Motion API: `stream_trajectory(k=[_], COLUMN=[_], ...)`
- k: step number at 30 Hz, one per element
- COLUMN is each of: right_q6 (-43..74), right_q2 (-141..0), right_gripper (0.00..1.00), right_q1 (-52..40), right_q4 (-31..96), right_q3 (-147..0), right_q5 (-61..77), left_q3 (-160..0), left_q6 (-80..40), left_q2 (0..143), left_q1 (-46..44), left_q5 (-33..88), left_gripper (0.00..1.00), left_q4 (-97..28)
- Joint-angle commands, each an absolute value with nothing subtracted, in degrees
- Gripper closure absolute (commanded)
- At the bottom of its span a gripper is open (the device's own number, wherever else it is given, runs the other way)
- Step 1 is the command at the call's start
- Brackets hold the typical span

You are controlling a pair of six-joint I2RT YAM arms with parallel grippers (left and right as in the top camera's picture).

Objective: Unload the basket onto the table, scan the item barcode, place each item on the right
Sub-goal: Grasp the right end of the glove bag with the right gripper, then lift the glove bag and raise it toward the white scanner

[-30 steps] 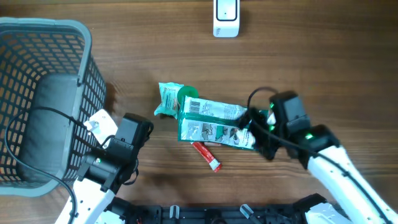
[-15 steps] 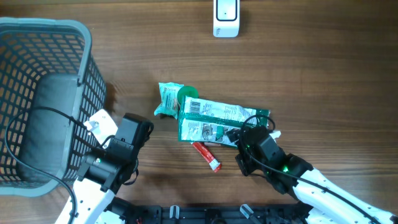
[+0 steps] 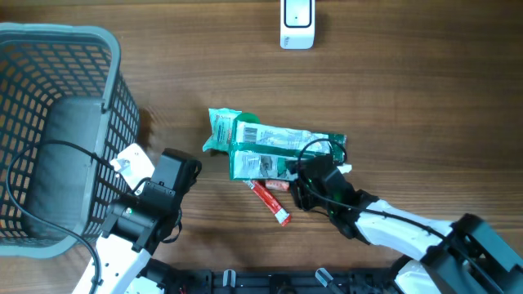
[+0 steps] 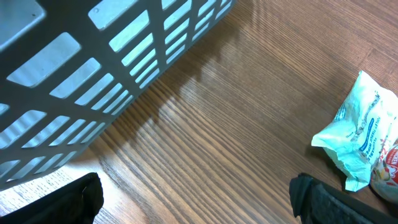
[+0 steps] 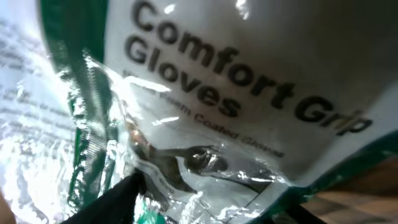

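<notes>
The item is a green-and-white glove package (image 3: 282, 151) lying in the middle of the table, a barcode label (image 3: 248, 133) near its left end. In the right wrist view this package (image 5: 236, 93), printed "Comfort Grip Gloves", fills the frame. My right gripper (image 3: 302, 181) comes in from the front, and its jaws (image 5: 211, 208) pinch the crinkled plastic at the package's near edge. The white scanner (image 3: 297, 23) stands at the far edge. My left gripper (image 4: 199, 208) hangs open over bare wood beside the basket, holding nothing.
A grey mesh basket (image 3: 49, 122) fills the left side, and its wall (image 4: 93, 62) is close to my left gripper. A teal pouch (image 3: 221, 131) touches the package's left end. A red tube (image 3: 271, 204) lies just in front of the package.
My right arm swung from the package's right end round to its front edge, and its jaws narrowed onto the plastic. The package shifted slightly left. The left arm stayed put.
</notes>
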State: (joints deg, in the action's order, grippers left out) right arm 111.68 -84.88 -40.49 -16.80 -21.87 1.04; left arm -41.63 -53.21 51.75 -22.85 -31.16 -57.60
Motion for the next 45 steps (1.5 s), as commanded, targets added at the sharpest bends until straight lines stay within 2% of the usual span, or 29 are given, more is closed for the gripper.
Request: stream_trajectory(k=[1,10,20,25,29,34,38,42,45], right_q6=[104.57,76.36,34.98,32.38,27.81,34.15,46.96,48.21,48.12], right_q2=[-87.94,-77.08,-50.59,-44.56,-42.13,-34.17,-29.39,-29.28,-29.28], right_gripper=[0.96,0.96,0.96,0.96,0.96,0.96,0.96,0.96,0.96], right_q1=[-40.64,-40.45,-40.45,-40.45,-40.45,-39.46,-30.83,-21.32,-17.67], right_q4=[-16.47,-21.61,-20.53,-14.59,-17.47,-15.27,-3.49,-4.25,-4.45], right_q3=[-20.12,-20.14,-20.14,-20.12,-20.14,-20.14,-20.14,-20.12,-20.14], right_q5=[-3.27,-4.75,4.43,6.42,11.88,11.62,12.08,23.88,30.24], left_q3=[-41.45,-41.45,-41.45,-41.45,-41.45,-41.45,-41.45,-41.45,-41.45], left_q6=[-52.73,-52.73,-52.73,-52.73,-52.73,-52.73,-52.73,-52.73,-52.73], left_q2=[51.4,51.4,51.4,51.4,51.37,51.4,51.4,51.4,51.4], left_q1=[-22.55,-22.55,-22.55,-22.55,-22.55,-22.55,-22.55,-22.55,-22.55], left_q5=[-31.33,-31.33,-31.33,-31.33,-31.33,-31.33,-31.33,-31.33,-31.33], left_gripper=[0.0,0.0,0.0,0.0,0.0,0.0,0.0,0.0,0.0], left_q4=[-57.63,-57.63,-57.63,-57.63,-57.63,-57.63,-57.63,-57.63,-57.63])
